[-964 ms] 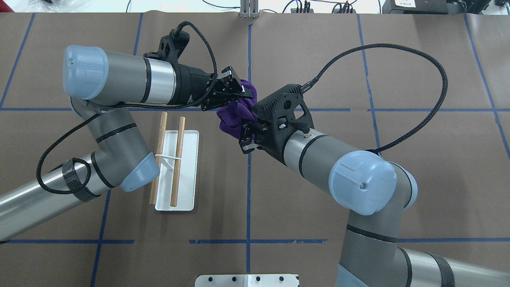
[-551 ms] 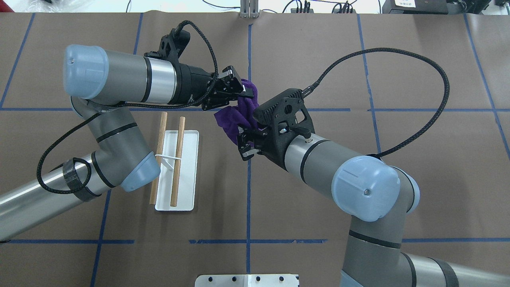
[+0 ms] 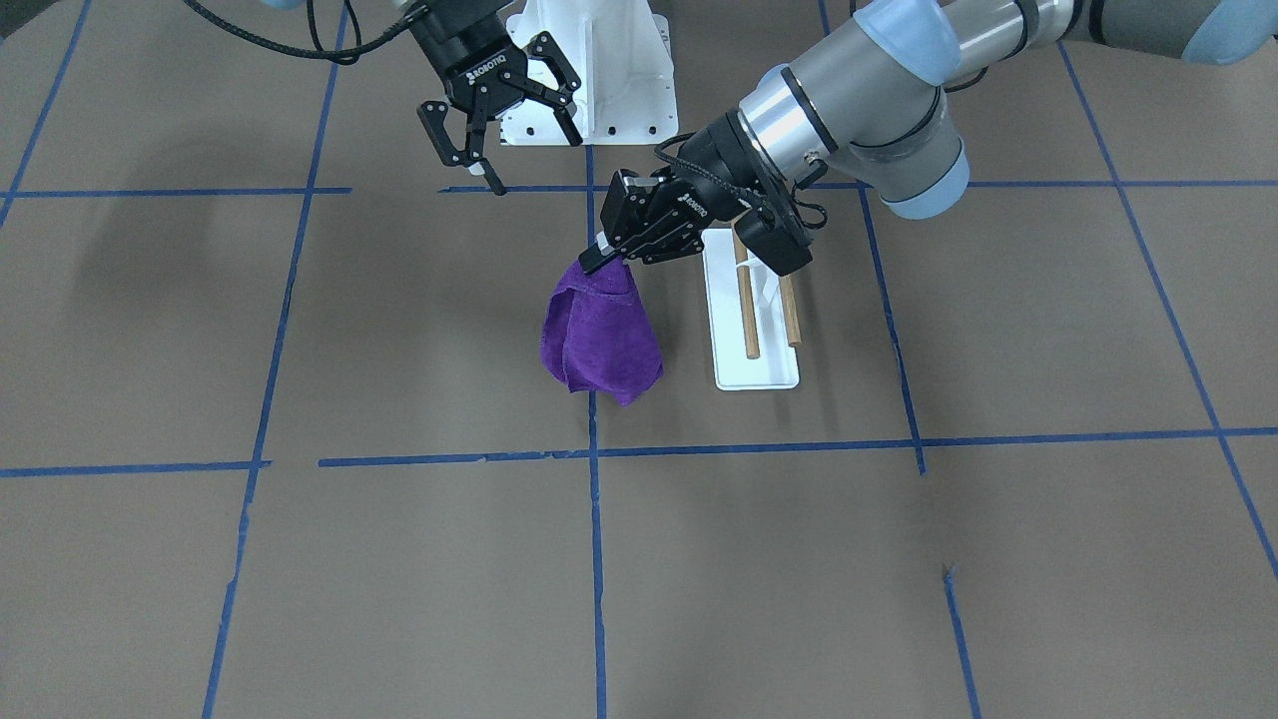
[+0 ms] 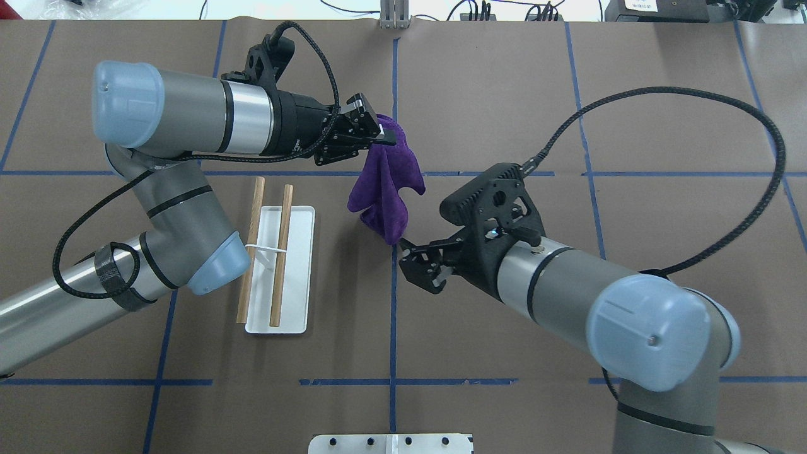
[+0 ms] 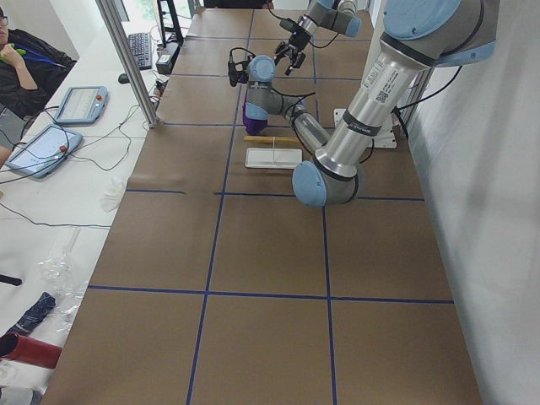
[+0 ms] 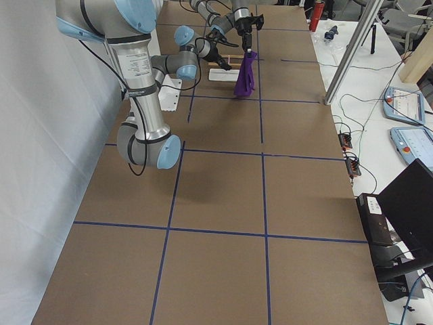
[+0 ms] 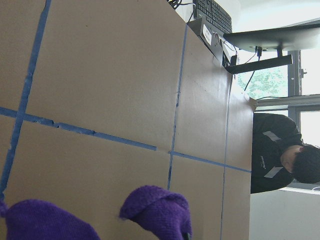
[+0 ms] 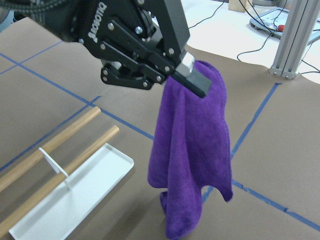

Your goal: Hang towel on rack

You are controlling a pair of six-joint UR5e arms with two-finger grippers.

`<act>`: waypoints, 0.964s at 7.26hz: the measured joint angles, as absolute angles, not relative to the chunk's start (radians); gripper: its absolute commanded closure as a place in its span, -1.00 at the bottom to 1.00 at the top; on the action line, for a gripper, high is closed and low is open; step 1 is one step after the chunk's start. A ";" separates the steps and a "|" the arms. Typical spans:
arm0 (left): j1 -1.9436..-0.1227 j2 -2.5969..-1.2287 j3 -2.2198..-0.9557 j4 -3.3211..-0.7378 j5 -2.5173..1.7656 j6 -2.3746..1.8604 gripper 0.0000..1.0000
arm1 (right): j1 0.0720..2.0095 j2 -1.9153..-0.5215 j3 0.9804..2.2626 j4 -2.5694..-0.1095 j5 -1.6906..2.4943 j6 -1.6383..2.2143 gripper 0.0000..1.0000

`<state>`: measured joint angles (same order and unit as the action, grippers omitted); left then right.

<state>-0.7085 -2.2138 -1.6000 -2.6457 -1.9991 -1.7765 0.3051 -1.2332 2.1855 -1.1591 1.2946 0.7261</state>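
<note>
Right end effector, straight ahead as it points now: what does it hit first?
Probably the purple towel hanging from the left end effector; the right end effector faces it. Depth unclear.

The towel (image 8: 192,165) was fuzzy, thick-piled purple cloth. The rack (image 4: 296,271) had two rods (image 4: 278,284) of bare matt wood above a smooth white base (image 4: 297,302) with a slight sheen. Matt brown paper (image 3: 899,579) covered the table (image 3: 399,599), crossed by blue tape (image 3: 759,447).
</note>
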 measured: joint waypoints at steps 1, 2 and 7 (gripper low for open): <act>-0.717 -2.218 -1.600 -2.644 -2.000 -1.776 1.00 | 0.303 -1.320 2.239 -1.165 1.308 0.726 -1.00; -0.721 -2.223 -1.602 -2.637 -2.001 -1.775 1.00 | 0.305 -1.402 2.283 -1.167 1.322 0.726 -1.00; -0.717 -2.238 -1.754 -2.445 -1.928 -1.869 1.00 | 0.757 -1.662 2.276 -1.197 1.851 0.621 -1.00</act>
<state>-0.7168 -2.2376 -1.7535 -2.4454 -1.9277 -1.8688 0.7567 -1.6619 2.2760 -1.1971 1.8513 0.6207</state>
